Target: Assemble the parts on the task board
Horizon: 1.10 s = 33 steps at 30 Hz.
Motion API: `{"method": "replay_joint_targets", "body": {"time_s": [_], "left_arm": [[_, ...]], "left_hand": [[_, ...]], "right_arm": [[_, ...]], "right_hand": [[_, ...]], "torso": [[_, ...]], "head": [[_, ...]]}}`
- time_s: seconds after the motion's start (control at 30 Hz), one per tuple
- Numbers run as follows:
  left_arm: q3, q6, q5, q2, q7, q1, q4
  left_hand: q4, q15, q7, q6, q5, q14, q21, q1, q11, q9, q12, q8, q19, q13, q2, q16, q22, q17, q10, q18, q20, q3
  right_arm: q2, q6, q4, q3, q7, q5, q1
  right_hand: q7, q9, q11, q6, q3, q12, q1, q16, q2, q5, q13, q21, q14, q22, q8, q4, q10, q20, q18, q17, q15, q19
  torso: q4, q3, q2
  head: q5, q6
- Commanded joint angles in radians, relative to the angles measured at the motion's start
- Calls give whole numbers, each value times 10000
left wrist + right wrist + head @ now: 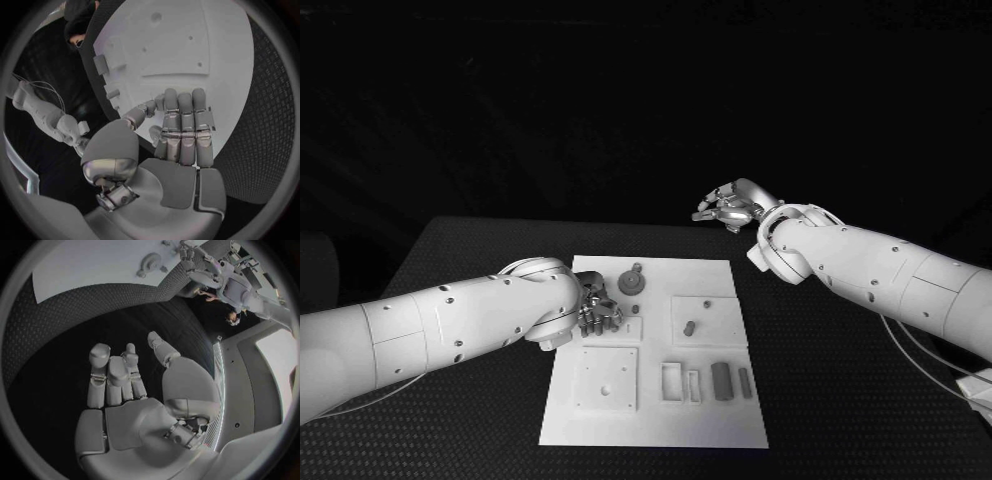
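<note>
As seen from the head view, the board (656, 350) lies mid-desk (473, 250) with most parts unassembled: loose bars (721, 381) are seen lying near its front right, a round part (632, 281) near its far edge, and a small peg (688, 326) on a raised square. Little of the task is judged done; most is left. The left hand (596, 308) is held low over the board's left edge, fingers straight and side by side, nothing being gripped. The right hand (728, 207) is raised beyond the board's far right corner, well apart from it, fingers loosely spread and empty.
</note>
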Motion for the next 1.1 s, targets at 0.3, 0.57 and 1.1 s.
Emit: {"method": "replay_joint_targets", "body": {"time_s": [0.3,0.57,1.1], "left_arm": [[-38,-183,-45,-14,127,-79,16],[-37,-218,-301,-70,170,-88,50],[-10,-289,-169,-428,220,-79,200]], "left_hand": [[861,73,-182,127,-1360,-241,-318,-471,18,91,-136,-282,-159,-16,-985,-86,25,-109,-378,-130,37,44],[1126,70,-190,148,-1735,-246,-380,-525,10,165,-113,-320,-129,5,-1132,-44,79,-117,-376,-120,34,76],[1569,39,-243,259,-2089,-187,-439,-548,-35,297,-21,-320,-25,65,-1247,64,189,-104,-298,-96,7,145]], "right_arm": [[7,124,2,5,41,-64,2],[-5,219,25,5,115,-47,-2],[-41,191,9,5,113,-44,-12]], "right_hand": [[114,-1,-7,33,14,-40,-31,-37,42,11,-18,-59,-41,28,-39,-75,-83,-66,678,12,20,0],[116,-1,-6,30,19,-37,-25,-38,52,11,-21,-59,-42,30,-45,-84,-84,-66,678,14,21,0],[117,1,-5,30,20,-32,-28,-36,72,11,-23,-58,-40,33,-49,-85,-79,-65,678,17,22,5]], "torso": [[7,-5,-1],[1,-4,0],[5,-2,-1]], "head": [[-13,13],[-40,22],[-83,11]]}}
